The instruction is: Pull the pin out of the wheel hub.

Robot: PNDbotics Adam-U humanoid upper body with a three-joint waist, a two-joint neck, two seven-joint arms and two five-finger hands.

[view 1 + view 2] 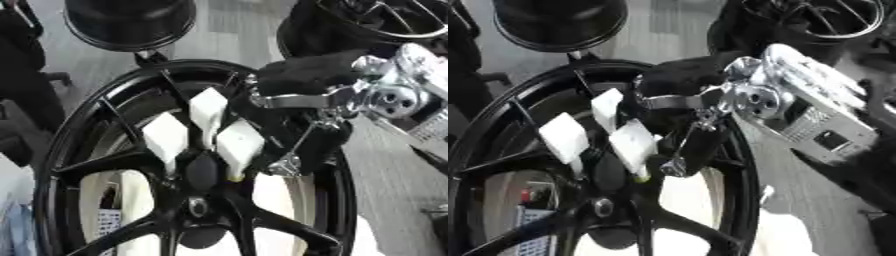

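1. Nearest, the black multi-spoke alloy wheel hub (197, 200) fills the lower frame, its centre cap at middle-low.
2. Just above the centre, three white diamond-headed plastic pins (210, 127) stand in the hub; the rightmost shows a yellowish tip.
3. Right of them, the right hand (302, 82) reaches in; whether its fingers are curled or straight, I cannot tell.
4. Judged: still approaching; next, grasp one pin and draw outward.
5. Spokes crowd; room lies upward.
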